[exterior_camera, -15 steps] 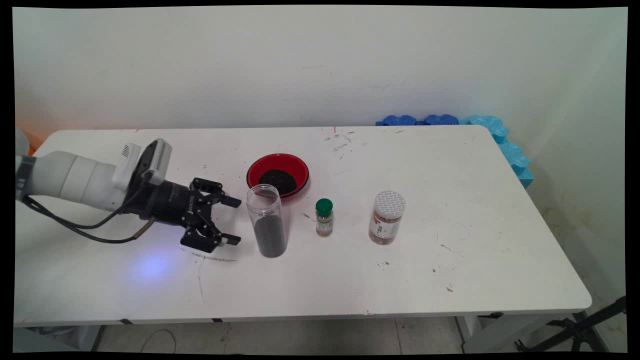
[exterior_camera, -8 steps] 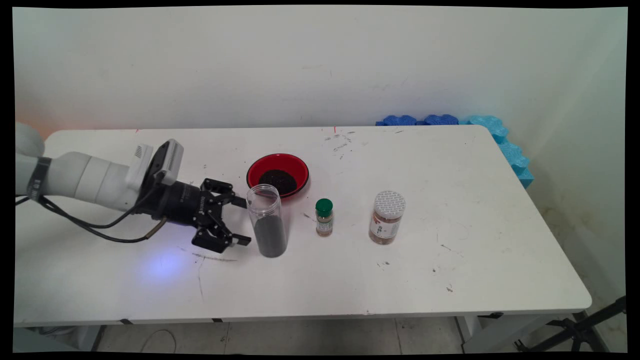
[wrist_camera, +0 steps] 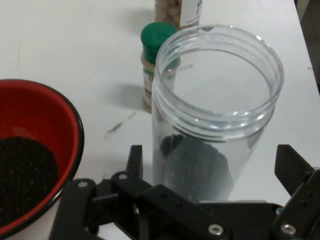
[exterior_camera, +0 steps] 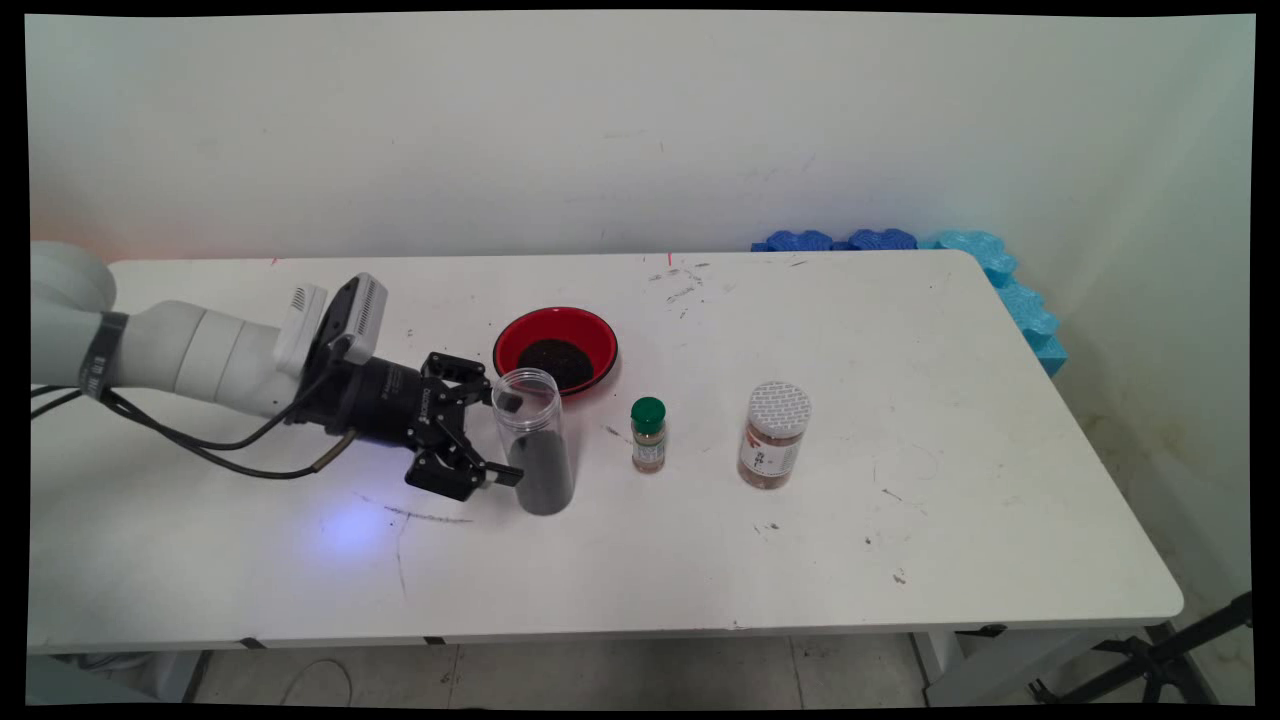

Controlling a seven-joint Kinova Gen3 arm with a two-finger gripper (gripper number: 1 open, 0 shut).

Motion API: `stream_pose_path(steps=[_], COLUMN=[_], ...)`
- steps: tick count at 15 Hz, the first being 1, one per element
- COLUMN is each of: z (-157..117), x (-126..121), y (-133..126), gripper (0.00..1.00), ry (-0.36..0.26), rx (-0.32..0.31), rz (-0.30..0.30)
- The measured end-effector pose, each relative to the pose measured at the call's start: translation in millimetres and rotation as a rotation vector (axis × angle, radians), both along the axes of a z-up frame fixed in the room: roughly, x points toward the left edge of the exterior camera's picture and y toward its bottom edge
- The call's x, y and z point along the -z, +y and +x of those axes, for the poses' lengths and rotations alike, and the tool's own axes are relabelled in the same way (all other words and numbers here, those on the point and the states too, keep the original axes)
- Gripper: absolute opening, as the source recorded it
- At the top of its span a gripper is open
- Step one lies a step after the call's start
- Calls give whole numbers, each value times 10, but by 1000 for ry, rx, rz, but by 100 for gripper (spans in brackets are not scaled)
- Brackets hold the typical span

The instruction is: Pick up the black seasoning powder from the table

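Now clear jar [exterior_camera: 536,440] btwn tool [exterior_camera: 508,437] fingers

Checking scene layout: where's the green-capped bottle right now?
In the main view, the green-capped bottle stands mid-table, between the open clear jar on its left and the white-lidded jar on its right.

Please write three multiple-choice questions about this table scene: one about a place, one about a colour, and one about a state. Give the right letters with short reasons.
1. Where does the red bowl stand?
A. behind the open clear jar
B. at the table's right end
C. in front of the green-capped bottle

2. What colour is the small bottle's cap?
A. white
B. green
C. blue

3. How is the gripper?
A. shut on the bowl
B. open, one finger on each side of the clear jar
C. raised high above the table

Answers: 1 A, the bowl lies just past the jar toward the wall. 2 B, the cap shows green in both views. 3 B, the hand view shows the fingers apart beside the jar's walls.
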State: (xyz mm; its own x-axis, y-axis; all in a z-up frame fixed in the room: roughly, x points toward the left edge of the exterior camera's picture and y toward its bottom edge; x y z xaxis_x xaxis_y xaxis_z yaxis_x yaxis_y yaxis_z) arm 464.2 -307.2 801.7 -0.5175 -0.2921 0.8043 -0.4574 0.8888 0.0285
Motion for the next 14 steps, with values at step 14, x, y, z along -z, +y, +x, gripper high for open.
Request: stream_pose_path(steps=[14], z=[-115], x=[-38], y=[-90], gripper=[100], ry=[24], rx=[-8], rz=[-11])
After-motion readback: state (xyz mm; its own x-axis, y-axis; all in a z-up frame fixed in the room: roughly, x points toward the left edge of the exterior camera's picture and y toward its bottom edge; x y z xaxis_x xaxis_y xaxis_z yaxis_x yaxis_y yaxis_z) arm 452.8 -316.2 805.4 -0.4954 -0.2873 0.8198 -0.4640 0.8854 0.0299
